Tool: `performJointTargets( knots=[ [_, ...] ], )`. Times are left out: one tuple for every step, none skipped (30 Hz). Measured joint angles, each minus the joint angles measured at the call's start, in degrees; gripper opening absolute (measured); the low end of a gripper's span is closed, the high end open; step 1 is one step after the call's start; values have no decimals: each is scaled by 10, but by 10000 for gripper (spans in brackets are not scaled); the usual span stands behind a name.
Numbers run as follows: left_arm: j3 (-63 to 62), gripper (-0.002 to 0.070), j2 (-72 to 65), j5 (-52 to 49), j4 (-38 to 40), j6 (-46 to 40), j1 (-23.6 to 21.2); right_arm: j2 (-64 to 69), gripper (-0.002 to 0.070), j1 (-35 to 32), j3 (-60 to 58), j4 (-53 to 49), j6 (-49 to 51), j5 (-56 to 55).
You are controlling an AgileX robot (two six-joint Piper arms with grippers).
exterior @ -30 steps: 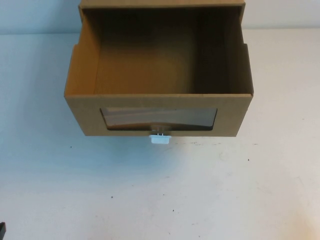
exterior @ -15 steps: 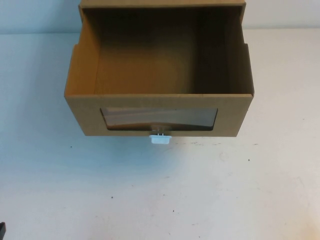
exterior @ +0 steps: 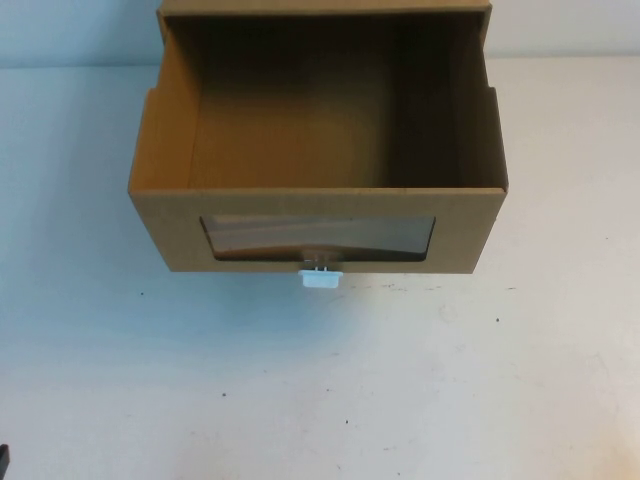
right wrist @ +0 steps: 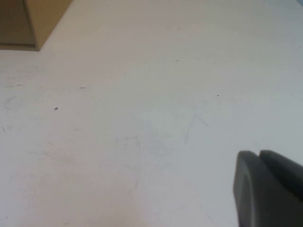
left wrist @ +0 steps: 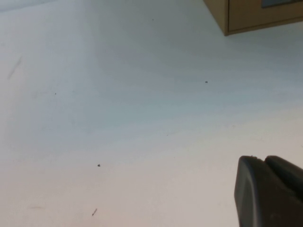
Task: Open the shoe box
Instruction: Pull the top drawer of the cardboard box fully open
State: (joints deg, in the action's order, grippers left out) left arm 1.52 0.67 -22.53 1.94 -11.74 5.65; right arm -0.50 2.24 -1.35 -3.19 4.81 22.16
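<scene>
**A:** What do we have, largest first?

**B:** The white surface (exterior: 320,390) fills the high view from edge to edge, faintly scuffed.

**A:** And the task's thing?

**B:** The shoe box (exterior: 320,203) sits in the upper middle of that frame. It is brown cardboard, the drawer kind, and we find it open. The tray is drawn out toward the lower edge of the frame, and we look straight down onto its cardboard floor. Its far end is tucked into the outer sleeve (exterior: 325,8) at the very top of the frame.

**A:** What about its front wall?

**B:** It faces the lower edge of the frame and carries a wide clear window (exterior: 318,238) across its middle.

**A:** Where are the arms?

**B:** We see the left pincer (left wrist: 264,163) through its own wrist camera. It is over bare surface, well apart from the box, and one lower corner of the box shows beyond it. Its two dark fingers lie flush together, so we call it closed, gripping nothing.

**A:** And the other?

**B:** The right pincer (right wrist: 260,158) is much the same. It is over bare surface, well apart from the box, with a box corner in sight. Its fingers are pressed together on nothing.

**A:** Anything smaller?

**B:** A small white pull tab (exterior: 322,277) sticks out at the bottom edge of the front wall, just below the middle of the window. A few dark specks (exterior: 497,320) dot the surface near the box.
</scene>
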Motion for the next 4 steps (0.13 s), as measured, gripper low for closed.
performJointTargets(
  knots=[
    [0, -5, 0, 0, 0, 0, 0, 0, -13, 0, 0, 0, 0, 0],
    [0, -6, 0, 0, 0, 0, 0, 0, -13, 0, 0, 0, 0, 0],
    [0, -6, 0, 0, 0, 0, 0, 0, -13, 0, 0, 0, 0, 0],
    [0, -6, 0, 0, 0, 0, 0, 0, -13, 0, 0, 0, 0, 0]
  ],
)
